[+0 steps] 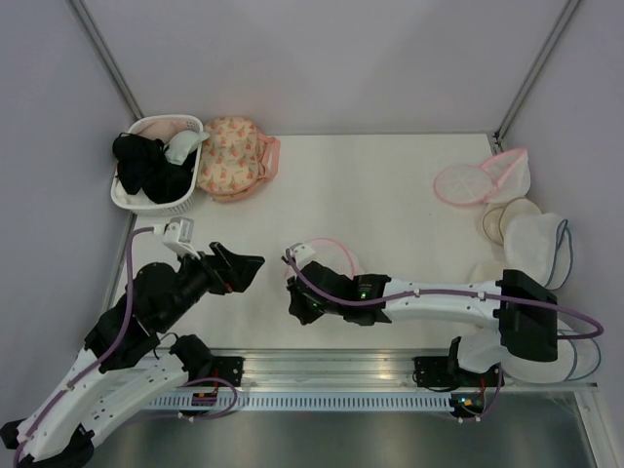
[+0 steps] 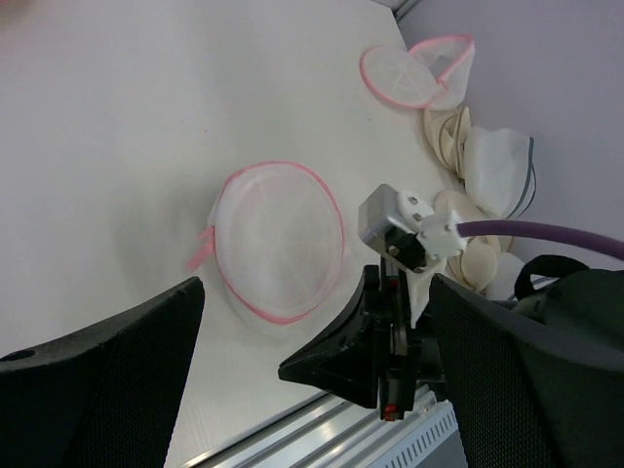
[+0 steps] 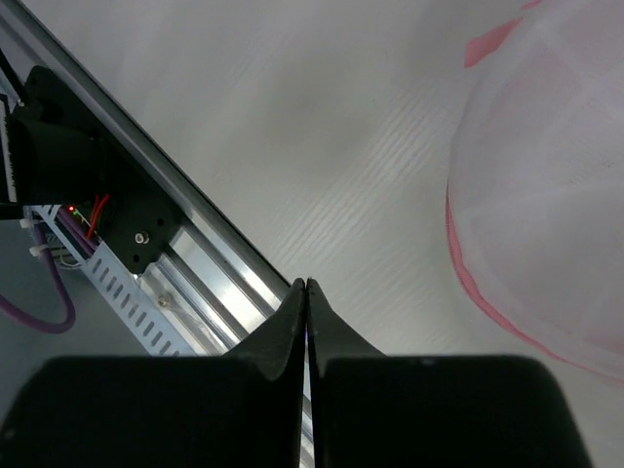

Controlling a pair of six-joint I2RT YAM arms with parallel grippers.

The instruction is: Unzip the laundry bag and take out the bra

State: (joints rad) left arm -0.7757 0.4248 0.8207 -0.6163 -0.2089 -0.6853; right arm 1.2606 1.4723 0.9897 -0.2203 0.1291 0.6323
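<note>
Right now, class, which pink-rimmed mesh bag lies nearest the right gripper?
The round laundry bag just beside the right gripper; the other pink-rimmed bag sits far off toward the right wall.

The left arm runs back from its base toward 8 o'clock, then doubles forward, its black wrist section aiming the left gripper toward 3 o'clock in the top view. Its jaws stand wide apart (the left wrist camera shows one black finger in each lower corner). The right arm stretches from its base toward 9 o'clock, nearly level, ending in the right gripper, tipped toward 8 o'clock. Its fingers press flat together, the tips meeting in a thin seam. The two grippers face each other, near but apart.
</note>
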